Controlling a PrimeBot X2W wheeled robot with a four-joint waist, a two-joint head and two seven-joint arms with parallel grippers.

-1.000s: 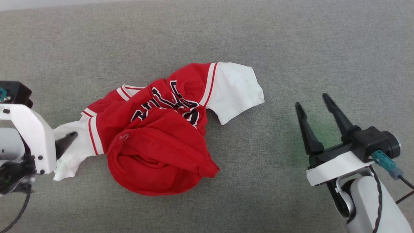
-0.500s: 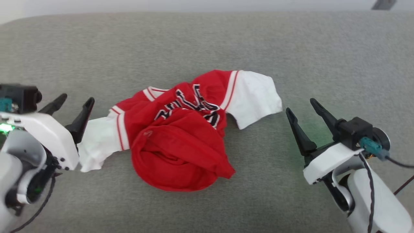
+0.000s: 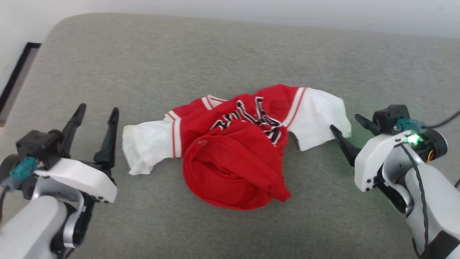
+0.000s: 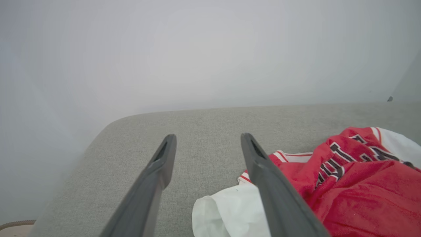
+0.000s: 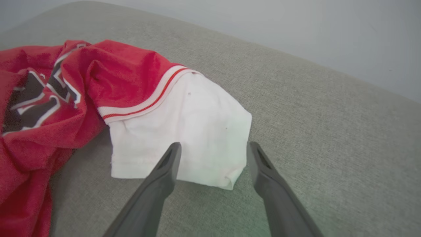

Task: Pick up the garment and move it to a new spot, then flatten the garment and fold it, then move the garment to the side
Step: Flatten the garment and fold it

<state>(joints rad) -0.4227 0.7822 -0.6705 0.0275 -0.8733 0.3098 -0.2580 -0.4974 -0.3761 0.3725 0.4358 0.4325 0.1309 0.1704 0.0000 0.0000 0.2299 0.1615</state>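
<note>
The left gripper [image 3: 98,108] stands with its two dark fingers spread and nothing between them, just to the left of the garment [image 3: 233,162] and clear of its cloth. The right gripper [image 3: 345,122] is likewise spread and empty, its tips just beside the hem of the garment's right-hand white sleeve [image 5: 184,131]. In the right wrist view that sleeve's corner lies between the lines of the two fingers, but I cannot tell whether they touch it. The garment lies crumpled in a heap, red body bunched toward the robot, lettering creased on top, one white sleeve [image 3: 145,147] out to each side. It rests on a grey cushion [image 3: 230,54] with bare fabric all round it: a broad band beyond the garment, a narrower one on the near side, and open stretches past both sleeves. The cushion's far edge runs behind the garment against a pale wall [image 3: 251,10] and rounds off at a corner far to the garment's left, where a dark strip [image 3: 14,82] shows below. Count: two grippers, four fingers, one garment, two sleeves, one cushion.
</note>
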